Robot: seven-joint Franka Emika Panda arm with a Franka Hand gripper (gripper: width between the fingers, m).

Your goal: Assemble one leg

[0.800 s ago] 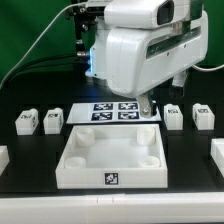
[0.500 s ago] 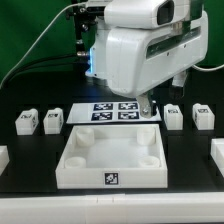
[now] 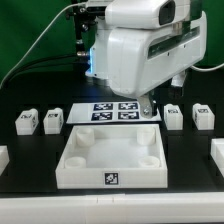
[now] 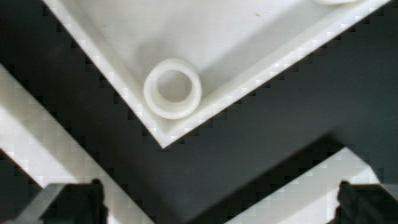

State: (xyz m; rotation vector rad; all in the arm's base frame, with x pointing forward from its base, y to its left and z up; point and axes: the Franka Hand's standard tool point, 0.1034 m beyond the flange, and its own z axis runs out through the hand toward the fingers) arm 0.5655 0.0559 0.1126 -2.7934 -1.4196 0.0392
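Note:
Four small white legs with tags stand on the black table: two at the exterior view's left [image 3: 26, 121] [image 3: 52, 120] and two at the right [image 3: 174, 116] [image 3: 202, 115]. The large white tray-like part [image 3: 80, 170] lies in the middle front. My gripper [image 3: 148, 107] hangs by the tray's near right corner, away from the marker board [image 3: 112, 110], apart from every leg. In the wrist view the gripper [image 4: 221, 208] is open and empty, with dark fingers [image 4: 71, 204] at both sides. Below it is a tray corner with a round socket [image 4: 173, 87].
The arm's bulky white body [image 3: 135, 55] hides the back middle of the table. White parts sit at the exterior view's left edge [image 3: 3, 157] and right edge [image 3: 217, 150]. Cables [image 3: 40, 50] run behind the table.

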